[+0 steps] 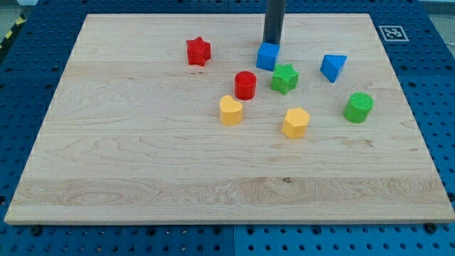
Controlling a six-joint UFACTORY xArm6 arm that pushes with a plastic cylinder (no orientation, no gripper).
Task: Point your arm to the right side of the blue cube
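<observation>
Wood, pale and smooth, makes up the big board (142,156) that lies flat on a blue table full of little holes (28,85). A small black-and-white square sticker (391,32) sits on the table, just off the board's far right corner. A bit of yellow-and-black striped tape (11,32) shows at the far left, off the board.

All the blocks sit in the far middle and right part of the board. The blue cube (267,56) is near the far edge. The dark rod comes straight down from above, and its tip (273,44) is just behind the cube, at its far side, touching it or almost touching it; I cannot tell which. The rod has no fingers, so nothing opens or closes.

A green star (284,78) is just beside the cube, to its near right. A red round block (245,84) is to the cube's near left. A red star (198,51) sits farther left, well apart. A blue triangle block (333,67) sits to the right, with open wood between it and the cube. Nearer to us are a yellow heart (230,110), a yellow six-sided block (296,122) and a green round block (358,107).

The whole near half of the board is bare wood, and so is the left side. Close to the far edge, the cube has only a thin strip of wood behind it.
</observation>
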